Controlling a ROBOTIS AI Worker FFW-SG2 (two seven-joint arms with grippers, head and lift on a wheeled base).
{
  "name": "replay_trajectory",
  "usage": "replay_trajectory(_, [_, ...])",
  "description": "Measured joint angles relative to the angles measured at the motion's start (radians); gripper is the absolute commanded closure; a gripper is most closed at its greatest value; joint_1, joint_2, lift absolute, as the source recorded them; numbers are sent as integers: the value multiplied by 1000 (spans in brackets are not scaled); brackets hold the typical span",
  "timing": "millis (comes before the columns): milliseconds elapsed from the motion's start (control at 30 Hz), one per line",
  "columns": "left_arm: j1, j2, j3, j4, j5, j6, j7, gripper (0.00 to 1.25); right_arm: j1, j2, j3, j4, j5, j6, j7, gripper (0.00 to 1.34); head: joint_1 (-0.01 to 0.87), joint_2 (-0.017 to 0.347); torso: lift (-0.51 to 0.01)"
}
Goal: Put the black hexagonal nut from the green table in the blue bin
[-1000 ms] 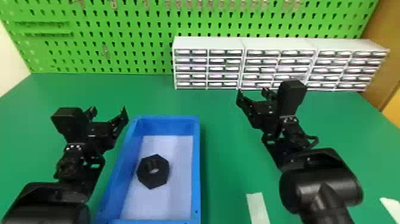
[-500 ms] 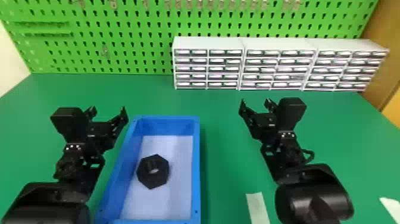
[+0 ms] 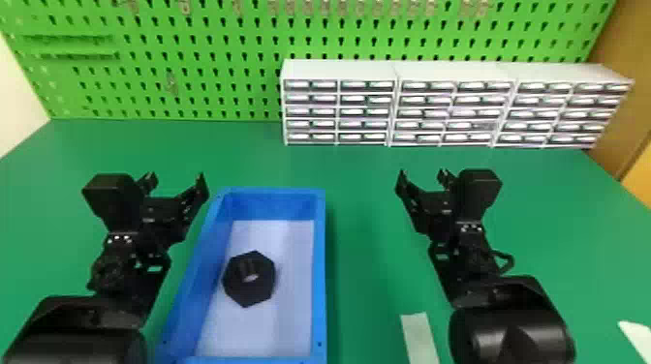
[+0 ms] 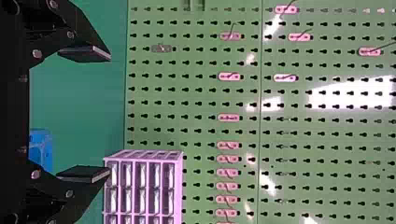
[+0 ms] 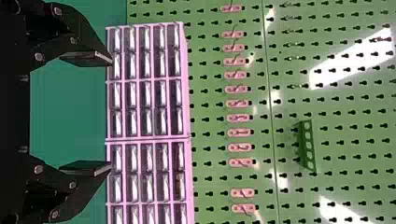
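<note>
The black hexagonal nut (image 3: pixel 249 279) lies flat on the pale floor of the blue bin (image 3: pixel 319 271), towards its left wall. Left of the bin is my left gripper (image 3: pixel 175 180), raised above the green table (image 3: pixel 368 300) and open with nothing held. My right gripper (image 3: pixel 422 177) stands open and bare to the right of the bin, apart from it. In the left wrist view, the left gripper (image 4: pixel 108 115) has its two fingers wide apart. The right wrist view has the right gripper (image 5: pixel 111 112) spread just as wide.
White drawer cabinets (image 3: pixel 339 111) line the table's back edge, centre to right, before a green pegboard (image 3: pixel 193 63). A pale strip (image 3: pixel 419 339) lies on the table below the right arm, and another pale piece (image 3: pixel 637 339) lies at the right edge.
The right arm has drawn back towards the front of the table and slightly left, its gripper staying open. The left arm, the bin and the nut have kept their places.
</note>
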Motion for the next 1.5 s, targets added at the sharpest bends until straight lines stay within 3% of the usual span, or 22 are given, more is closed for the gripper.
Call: replay_trajectory(1500, [0,0,-6,0,0,1,0,394,53,-9,1,17,-6,-102,-23,475,686,52,-97])
